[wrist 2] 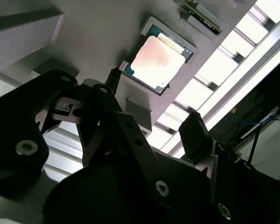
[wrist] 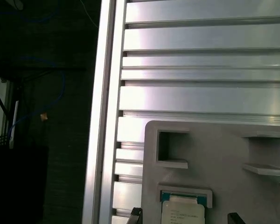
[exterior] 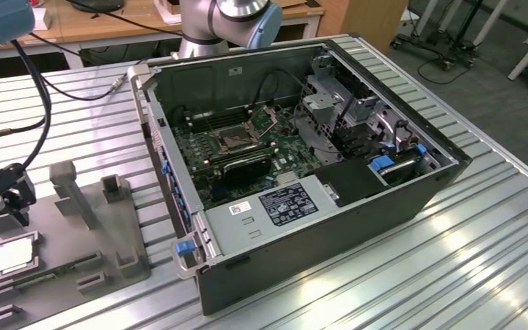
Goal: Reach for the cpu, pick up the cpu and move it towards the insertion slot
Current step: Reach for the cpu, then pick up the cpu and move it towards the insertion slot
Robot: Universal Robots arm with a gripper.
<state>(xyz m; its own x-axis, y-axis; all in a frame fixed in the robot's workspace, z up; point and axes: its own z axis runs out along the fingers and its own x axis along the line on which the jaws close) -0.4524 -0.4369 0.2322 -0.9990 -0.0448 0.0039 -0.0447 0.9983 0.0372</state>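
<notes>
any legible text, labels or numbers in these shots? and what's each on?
None can be read.
Black label inside the computer case: print too small.
White sticker beside it: too small.
Face of the cpu, in the first wrist view: lines of print, blurred.

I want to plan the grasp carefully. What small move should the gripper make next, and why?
Probably lower straight down. The open gripper hangs above the cpu, which lies flat and untouched in its pocket of the gray holder. In the first wrist view the fingertips flank it.
</notes>
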